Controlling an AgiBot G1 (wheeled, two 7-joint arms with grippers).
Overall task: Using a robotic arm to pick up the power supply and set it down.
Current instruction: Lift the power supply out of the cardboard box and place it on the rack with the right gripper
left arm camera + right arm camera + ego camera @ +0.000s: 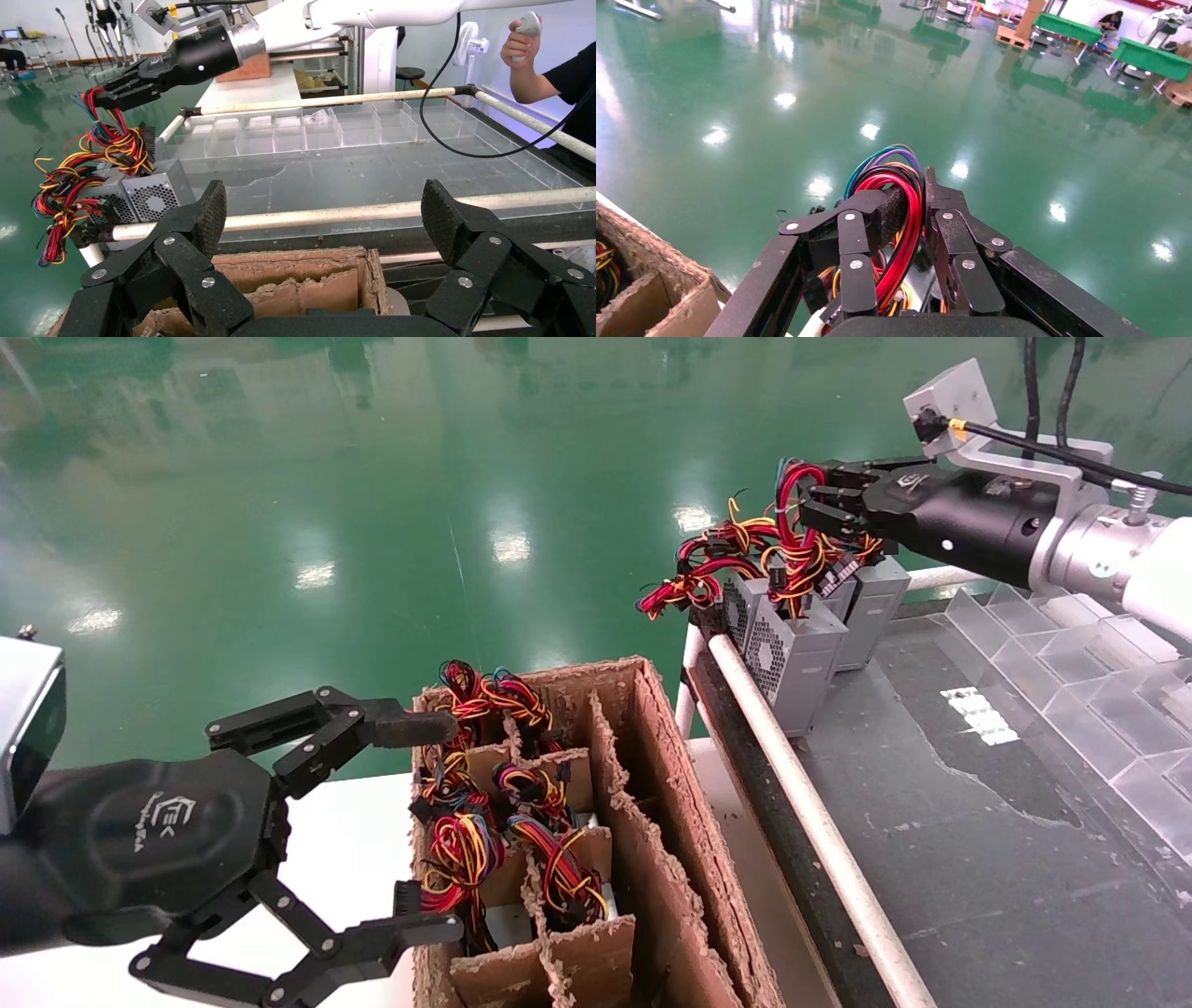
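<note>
Head view: the right gripper (819, 500), black w/ a white logo, reaches in from the upper right over the far corner of a dark conveyor table (978, 840); its jaws are pinched narrow on a loop of red, yellow and blue wires (792, 537); those wires rise from the power supply (792, 654), a small grey metal box w/ a perforated vent side; the box stands upright at the table's far corner, just beside the white rail (810, 812) along the table edge; a second grey box (875, 607) stands right behind it, touching or nearly so; more wire bundles spill over the edge toward the green floor (372, 477).

Right wrist view: the right gripper's fingers (859, 239) close on the red loop of the wires (909, 210), w/ green and blue strands arching above; can't tell from here if the box is lifted off the table.

Left gripper (410, 826) sits low at the near left, jaws spread wide, holding nothing; it hovers beside a worn cardboard box (670, 822) w/ dividers, whose near compartments hold more wire bundles (466, 840).

Left wrist view: the left gripper's fingers (204, 217) frame the scene; the power supply (151, 196) shows at the table corner w/ its wires (105, 144) pulled up by the right gripper (116, 91); clear plastic trays (302, 133) line the table's far side; a person's hand (520, 45) holds a small controller at the upper edge.
</note>
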